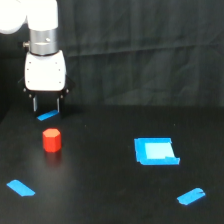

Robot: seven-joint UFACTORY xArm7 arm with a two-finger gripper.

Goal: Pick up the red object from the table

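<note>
One red object (pixel 51 139), seemingly upright, unheld

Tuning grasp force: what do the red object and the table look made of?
Red object: likely solid plastic or painted wood, smooth and semi-matte, with uniform colour and crisp facets. Table: black, matte hard surface, perhaps laminate or a mat; a faint red reflection beneath the block suggests slight sheen.
</note>
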